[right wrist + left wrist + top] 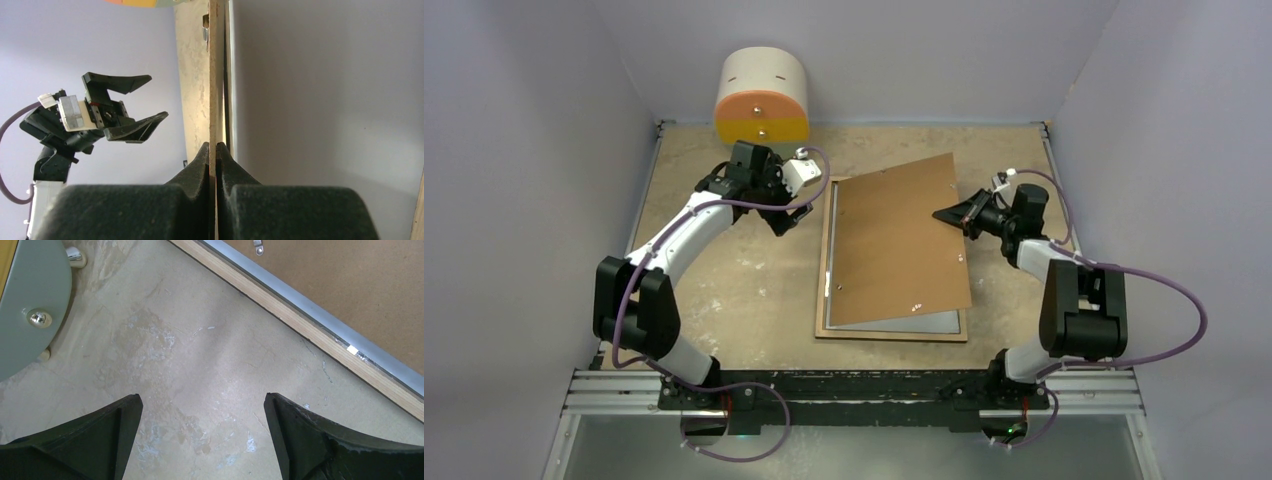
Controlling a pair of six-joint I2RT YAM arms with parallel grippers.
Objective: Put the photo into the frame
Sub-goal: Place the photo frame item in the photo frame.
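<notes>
Brown hardboard backing panel [899, 245] lies askew over the large rectangular picture frame [891, 337], which rests flat at the middle of the mottled beige surface [724, 290] with its light-brown wooden back facing up. The right claw [944, 215] is closed tight on the panel's right edge. A grey sheet [924, 322] shows inside the frame along its near and left sides; whether that is the photo cannot be told. The left claw [789, 220] hangs spread wide over the surface, just left of the frame's far-left corner.
</notes>
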